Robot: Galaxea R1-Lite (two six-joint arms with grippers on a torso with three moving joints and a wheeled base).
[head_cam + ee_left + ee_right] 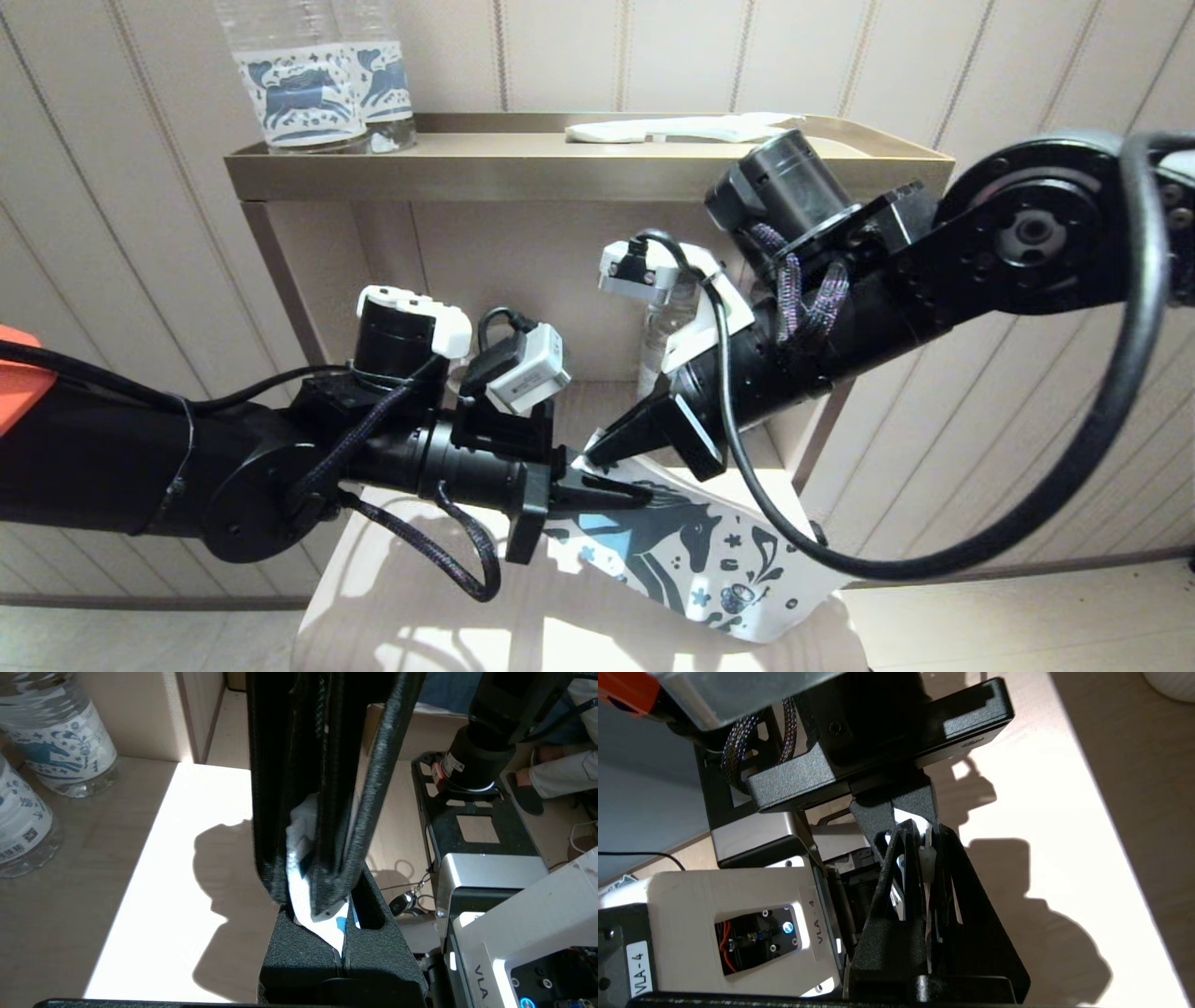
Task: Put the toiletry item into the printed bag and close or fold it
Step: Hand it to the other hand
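The printed bag [719,560], white with a dark blue horse, hangs tilted above the lower shelf. My left gripper [607,492] is shut on its upper left edge; the left wrist view shows the white bag [317,924] pinched where the left gripper [338,933] closes. My right gripper [597,446] points down at the bag's top corner, touching it. In the right wrist view the right gripper [920,840] is shut on the bag's top corner [927,863], right against the left fingers.
Two clear bottles with blue horse labels [317,84] and a flat white packet [672,129] sit on the brass top tray [467,168]. Another bottle [665,327] stands behind my right wrist. Two bottles [60,742] stand on the lower shelf [420,597].
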